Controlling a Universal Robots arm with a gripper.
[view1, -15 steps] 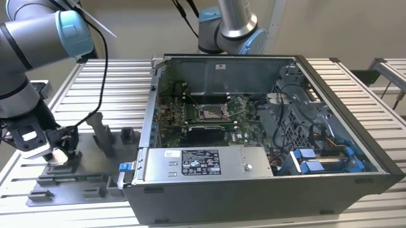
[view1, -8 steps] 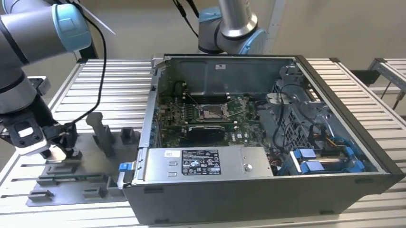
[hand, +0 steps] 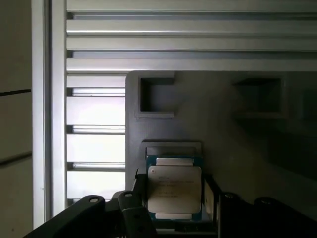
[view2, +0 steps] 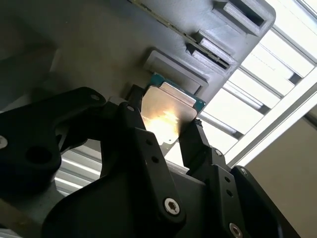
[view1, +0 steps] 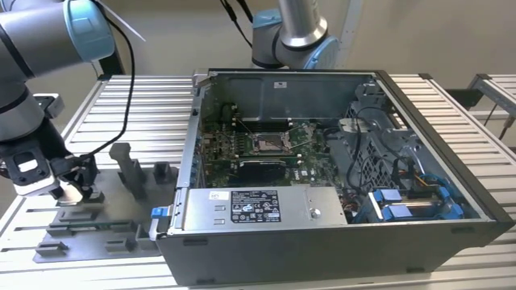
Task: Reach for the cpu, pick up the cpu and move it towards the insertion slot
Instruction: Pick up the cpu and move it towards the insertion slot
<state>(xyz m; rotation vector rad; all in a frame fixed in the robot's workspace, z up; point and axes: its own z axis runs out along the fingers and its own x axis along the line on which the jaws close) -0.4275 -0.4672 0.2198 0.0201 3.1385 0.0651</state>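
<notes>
One gripper (view2: 163,131) | clamped on two sides of the cpu (hand: 174,191) | at grey fixture (hand: 223,129) | beside computer case (view1: 322,254)

Gripper (view2: 163,117) straddles cpu (view2: 171,105) (silver top glaring, teal rim showing). Cpu lies on grey fixture (view2: 99,44) near its edge, just beside raised rectangular block (view2: 173,69). Bright table slats (view2: 257,84) beyond fixture edge.
</notes>
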